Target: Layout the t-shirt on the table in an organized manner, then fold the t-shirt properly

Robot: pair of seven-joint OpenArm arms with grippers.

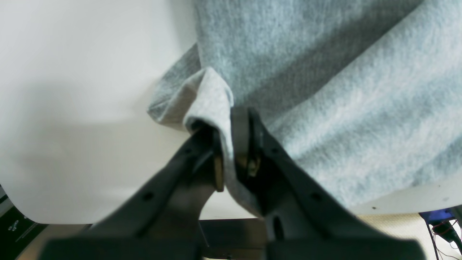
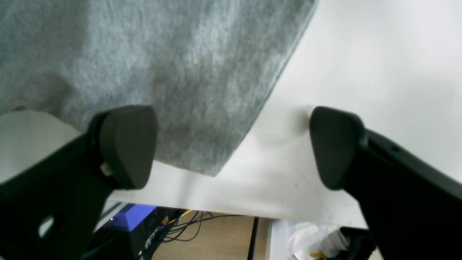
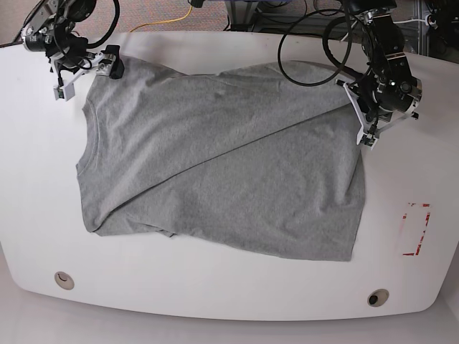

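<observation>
Left gripper (image 1: 227,144) is clamped on a bunched fold of the t-shirt (image 3: 222,179) at its hem corner, near the table's (image 3: 215,301) far right edge in the base view. Right gripper (image 2: 231,144) has its jaws wide apart with nothing between them, hovering at the shirt's far-left corner by the table's far left edge; in its wrist view the fabric corner sits just ahead, closer to one finger (image 2: 126,144), bare tabletop under the other.

Shirt lies mid-table, long axis running left-right across the table, collar toward the left edge, hem toward the right. Not flat: a diagonal fold runs from lower left to upper right, and the near-left sleeve is tucked under.

My read: still in the layout stage. Next move likely needs the right arm to grip its corner, then both pull apart along the long axis to clear the diagonal.

Red tape outline (image 3: 416,229) and two grommets (image 3: 378,297) sit clear of the cloth. Nothing blocks either arm.
</observation>
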